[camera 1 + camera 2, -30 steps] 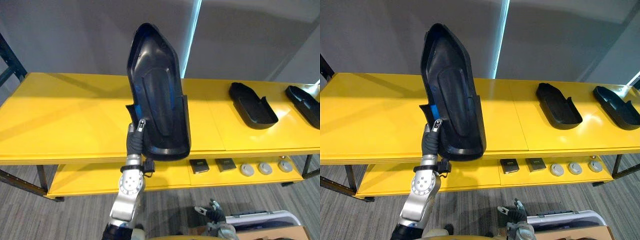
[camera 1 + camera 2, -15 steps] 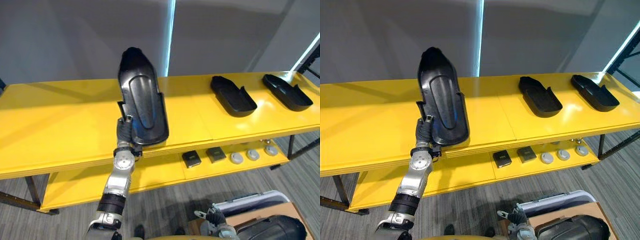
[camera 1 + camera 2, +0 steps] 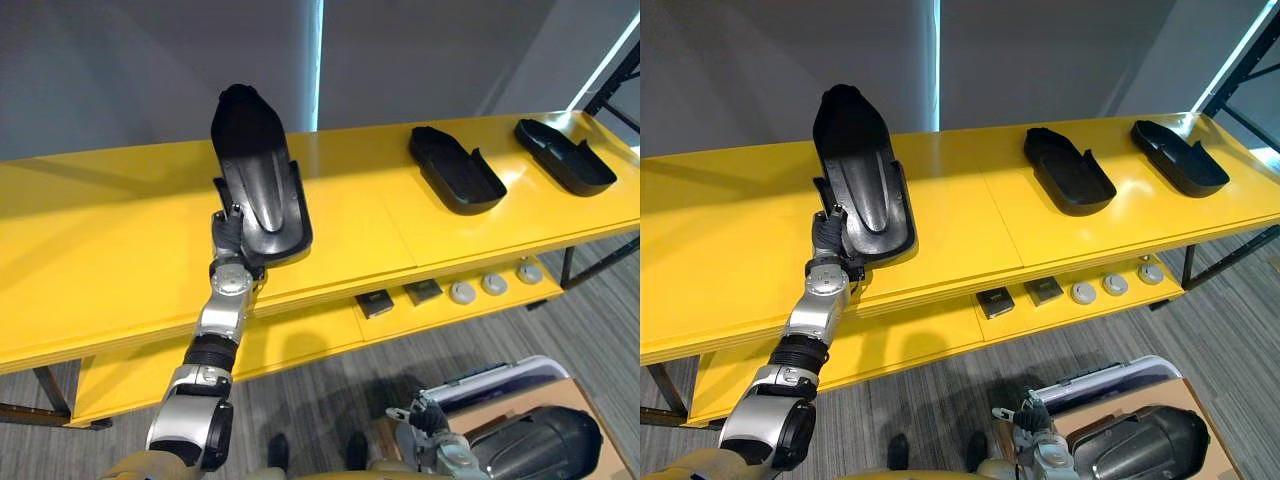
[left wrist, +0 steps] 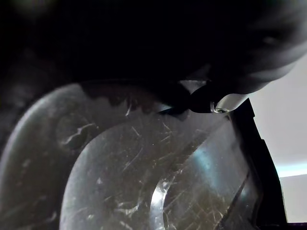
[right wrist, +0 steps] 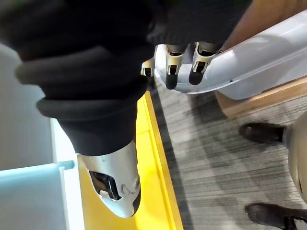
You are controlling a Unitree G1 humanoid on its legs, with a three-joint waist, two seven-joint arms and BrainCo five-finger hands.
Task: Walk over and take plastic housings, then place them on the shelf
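My left hand (image 3: 228, 238) is shut on the near edge of a long black plastic housing (image 3: 255, 170), holding it tilted over the yellow shelf top (image 3: 100, 230), hollow side toward me. Its lower end is at the shelf surface near the front edge; I cannot tell whether it touches. In the left wrist view the scratched inside of the housing (image 4: 144, 167) shows close under the hand. Two more black housings (image 3: 455, 170) (image 3: 563, 155) lie on the shelf's right half. My right hand (image 3: 425, 420) hangs low with relaxed fingers (image 5: 180, 67), holding nothing.
A lower yellow shelf carries small dark blocks (image 3: 375, 303) and round grey discs (image 3: 461, 292). On the floor at the lower right stand a white bin (image 3: 490, 375) and a cardboard box (image 3: 605, 400), with another dark housing (image 3: 545, 445) there.
The camera has shifted. My left arm has reached farther out, and the held housing has come down from upright in front of me to the shelf top.
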